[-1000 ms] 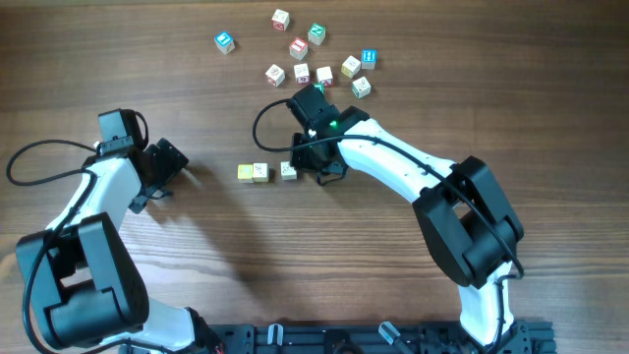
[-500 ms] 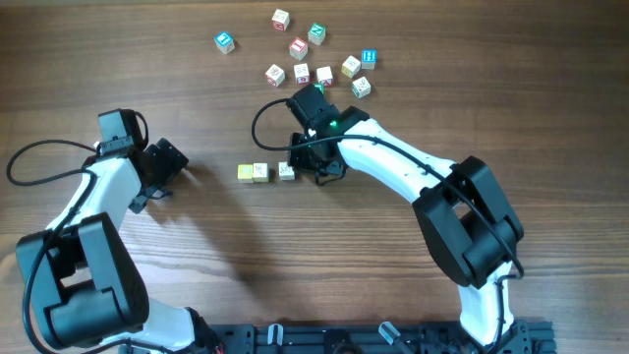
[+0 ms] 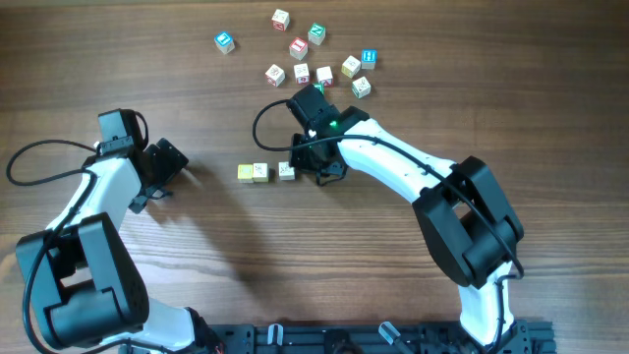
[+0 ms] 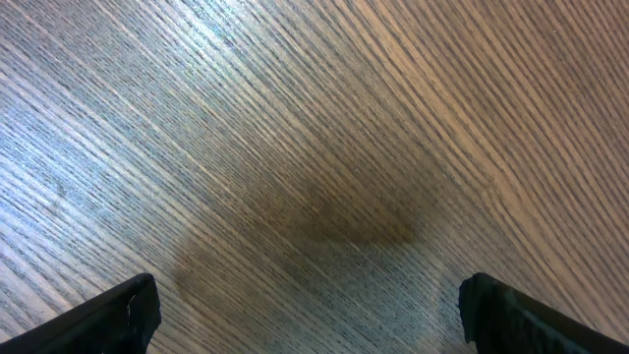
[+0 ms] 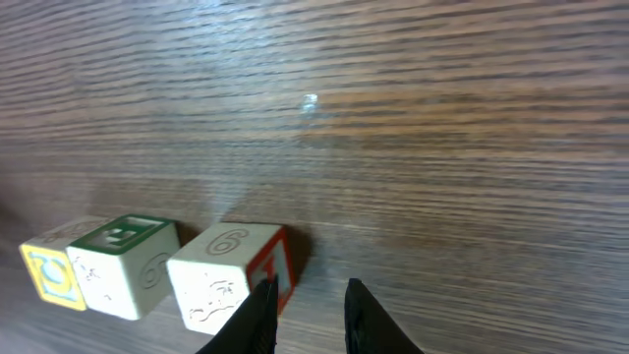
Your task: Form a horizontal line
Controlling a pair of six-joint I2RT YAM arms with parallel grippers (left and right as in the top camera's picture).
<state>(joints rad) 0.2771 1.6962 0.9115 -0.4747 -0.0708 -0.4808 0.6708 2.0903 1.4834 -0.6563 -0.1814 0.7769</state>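
Apparently the right gripper, jaws narrow and empty, is sitting beside the cream cube to nudge it into the horizontal line, the left gripper gaping wide.

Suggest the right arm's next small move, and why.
Probably nudge the third cube left with the right gripper. The gripper sits narrowly open and empty beside that cube's right face, and a small gap separates the cube from the second cube.

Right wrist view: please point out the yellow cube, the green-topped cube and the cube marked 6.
yellow cube (image 5: 49, 275), right wrist view, yellow side face.
green-topped cube (image 5: 123, 234), right wrist view, green top face.
cube marked 6 (image 5: 228, 244), right wrist view, top face.
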